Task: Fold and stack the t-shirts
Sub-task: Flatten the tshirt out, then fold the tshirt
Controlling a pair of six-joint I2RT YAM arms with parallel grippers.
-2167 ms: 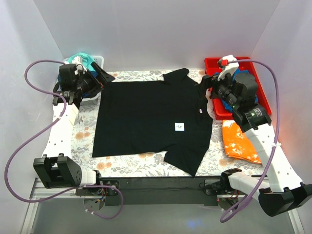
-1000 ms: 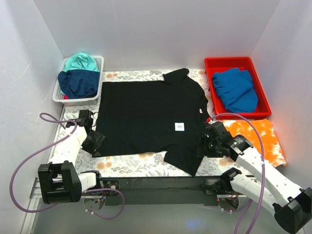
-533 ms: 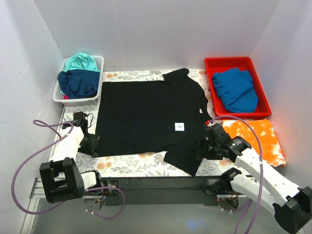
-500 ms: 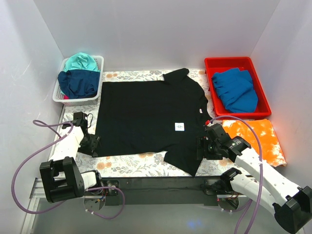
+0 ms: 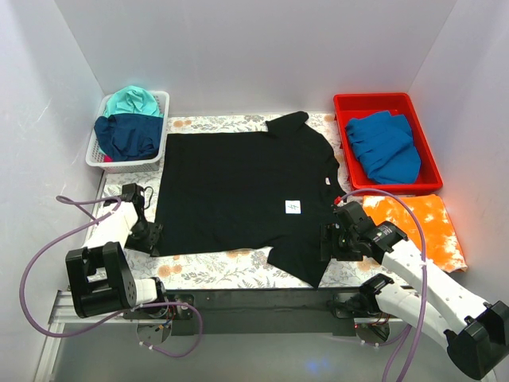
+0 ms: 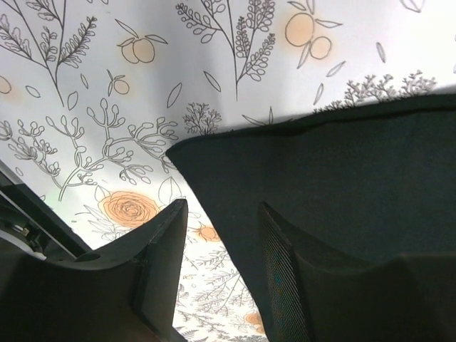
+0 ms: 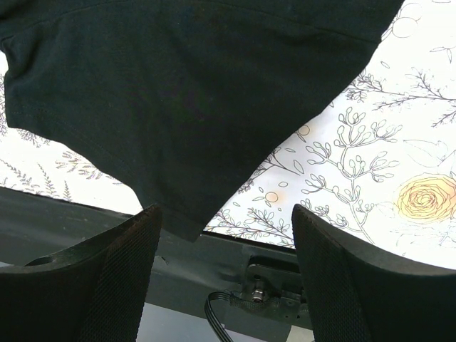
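A large black t-shirt [image 5: 238, 183] lies spread flat on the flowered cloth, its white label [image 5: 293, 207] facing up. My left gripper [image 5: 149, 237] sits low at the shirt's near-left corner. In the left wrist view the left gripper [image 6: 221, 246] is partly open, its fingers [image 6: 162, 263] astride the black hem [image 6: 320, 171]. My right gripper [image 5: 327, 243] hovers by the near-right sleeve. In the right wrist view the right gripper [image 7: 224, 246] is wide open, with the sleeve [image 7: 178, 100] just ahead of it. Nothing is held.
A red bin [image 5: 347, 107] at the back right holds a blue shirt [image 5: 386, 147]. A mottled orange shirt [image 5: 421, 227] lies in front of it. A white basket [image 5: 163, 103] at the back left holds teal [image 5: 131, 99] and navy [image 5: 127, 135] shirts. The table's black front rail [image 7: 214, 256] runs under the right gripper.
Both arms have come down from the back of the table to the shirt's near corners. Over the last second the left gripper edged slightly left; the right one stayed put.
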